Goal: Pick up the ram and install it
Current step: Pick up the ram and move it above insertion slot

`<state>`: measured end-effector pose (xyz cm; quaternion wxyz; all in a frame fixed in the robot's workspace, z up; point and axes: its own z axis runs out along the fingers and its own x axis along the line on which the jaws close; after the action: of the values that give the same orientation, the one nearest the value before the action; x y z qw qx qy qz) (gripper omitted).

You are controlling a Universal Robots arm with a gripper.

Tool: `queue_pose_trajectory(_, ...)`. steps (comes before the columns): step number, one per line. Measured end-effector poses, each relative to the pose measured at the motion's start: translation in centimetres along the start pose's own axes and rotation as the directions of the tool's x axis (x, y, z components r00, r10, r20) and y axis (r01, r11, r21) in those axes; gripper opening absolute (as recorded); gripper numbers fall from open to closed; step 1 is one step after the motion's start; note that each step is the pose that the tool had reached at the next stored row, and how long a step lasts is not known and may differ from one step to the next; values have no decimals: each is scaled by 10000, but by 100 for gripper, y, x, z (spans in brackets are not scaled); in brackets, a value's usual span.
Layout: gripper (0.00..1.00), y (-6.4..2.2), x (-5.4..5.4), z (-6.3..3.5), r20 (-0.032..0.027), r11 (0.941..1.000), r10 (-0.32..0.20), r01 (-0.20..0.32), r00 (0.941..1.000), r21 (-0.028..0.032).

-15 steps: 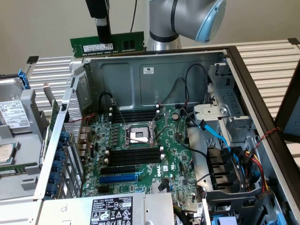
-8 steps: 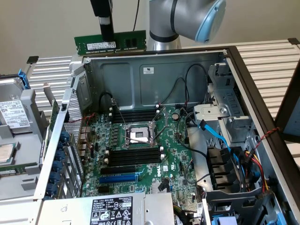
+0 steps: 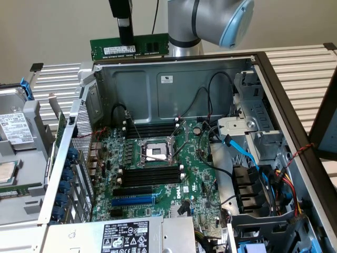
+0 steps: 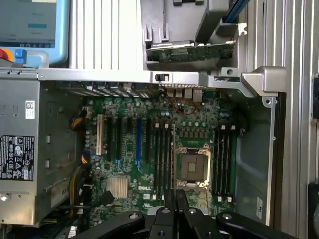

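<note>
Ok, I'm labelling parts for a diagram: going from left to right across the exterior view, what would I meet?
hard drive → ram → blue cable → red and yellow wires

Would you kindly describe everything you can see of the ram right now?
The ram is a long, thin green circuit-board stick with a white sticker toward the exterior view's left and black chips toward its right. It hangs level, face to the camera, above the rear wall of the open case. The gripper pinches it from above near the sticker; nothing else touches it.
</note>
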<state>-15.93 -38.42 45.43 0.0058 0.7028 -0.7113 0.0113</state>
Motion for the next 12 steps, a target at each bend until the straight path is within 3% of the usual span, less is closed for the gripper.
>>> queue_pose_trajectory(12,12,-131,-73,18,-1,9998,189,-189,9998,-4)
